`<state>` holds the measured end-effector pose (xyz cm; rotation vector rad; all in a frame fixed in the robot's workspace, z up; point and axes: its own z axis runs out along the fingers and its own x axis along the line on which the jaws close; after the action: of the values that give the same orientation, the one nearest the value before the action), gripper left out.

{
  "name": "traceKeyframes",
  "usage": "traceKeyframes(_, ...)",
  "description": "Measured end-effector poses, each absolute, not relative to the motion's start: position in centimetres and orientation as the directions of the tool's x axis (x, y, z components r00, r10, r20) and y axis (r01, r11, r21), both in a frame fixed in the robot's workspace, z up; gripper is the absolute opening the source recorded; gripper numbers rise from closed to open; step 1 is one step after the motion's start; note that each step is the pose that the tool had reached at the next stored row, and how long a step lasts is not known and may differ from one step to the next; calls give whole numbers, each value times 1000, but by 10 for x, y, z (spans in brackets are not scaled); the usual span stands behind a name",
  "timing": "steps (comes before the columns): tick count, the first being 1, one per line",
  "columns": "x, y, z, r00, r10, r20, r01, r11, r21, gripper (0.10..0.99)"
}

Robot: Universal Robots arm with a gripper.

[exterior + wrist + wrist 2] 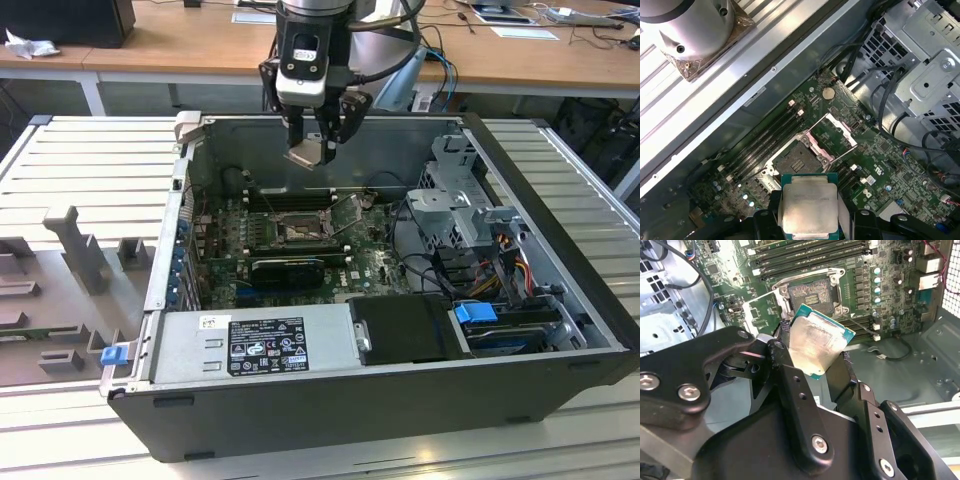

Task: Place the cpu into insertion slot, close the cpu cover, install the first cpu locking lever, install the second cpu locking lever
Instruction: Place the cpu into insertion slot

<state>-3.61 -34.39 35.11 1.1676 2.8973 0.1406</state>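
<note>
My gripper [315,150] hangs above the open computer case, shut on the cpu [309,153] by two opposite edges. In both wrist views the cpu [817,342] [809,207] shows its pale silver face between the black fingers [785,360]. Below on the green board lies the insertion slot [298,230] [812,292] [797,160], bare and uncovered. The cpu cover [836,134] [762,310] is swung open beside it. A thin locking lever [862,325] sticks out next to the slot; the other lever is too small to tell.
Black memory slots [765,137] run along one side of the slot. A black card [288,268] and the power supply [250,345] sit nearer the case front. A metal drive cage [460,205] with cables [500,270] fills the exterior view's right.
</note>
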Motion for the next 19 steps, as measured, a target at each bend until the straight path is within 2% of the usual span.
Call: traceKeyframes(19,-36,-344,346,-667,745,20,744,663,87,533)
